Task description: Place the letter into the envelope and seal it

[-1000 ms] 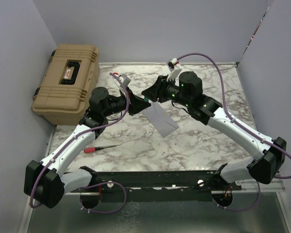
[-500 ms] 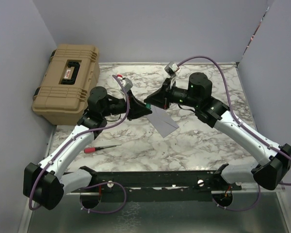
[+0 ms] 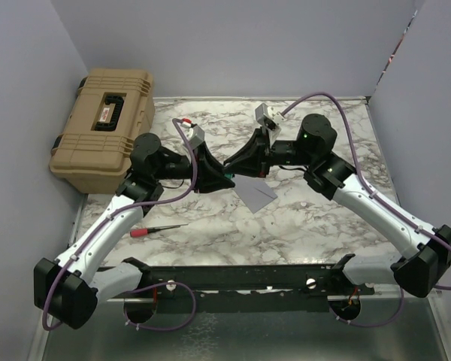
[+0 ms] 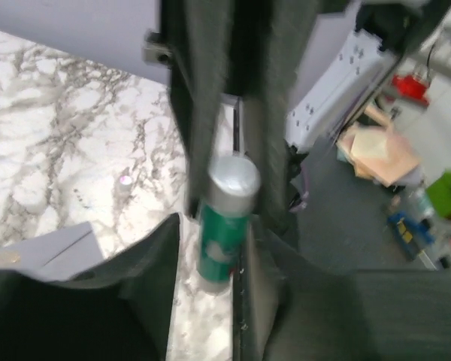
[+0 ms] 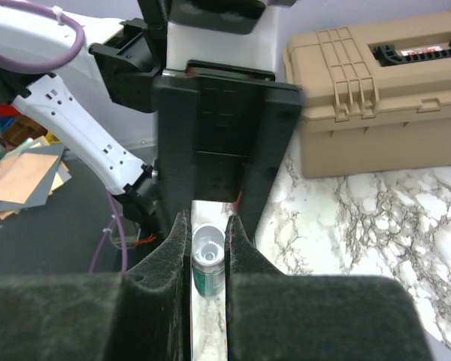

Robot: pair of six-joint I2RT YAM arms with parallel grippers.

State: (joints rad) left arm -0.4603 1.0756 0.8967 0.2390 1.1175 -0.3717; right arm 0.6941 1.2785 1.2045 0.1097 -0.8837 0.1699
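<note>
The left pincer (image 4: 209, 227) is opening round the body of a small green plastic tube (image 4: 218, 256); the right pincer (image 5: 208, 226) pinches its round grey-white cap (image 5: 208, 244).

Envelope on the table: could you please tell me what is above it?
Over the envelope, the left gripper and right gripper meet, the right one pinching a green tube. Its corner beneath them is hidden.

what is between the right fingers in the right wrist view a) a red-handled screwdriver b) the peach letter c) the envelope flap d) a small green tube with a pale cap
d: the right wrist view shows a small green tube with a pale cap pinched between the right fingers.
</note>
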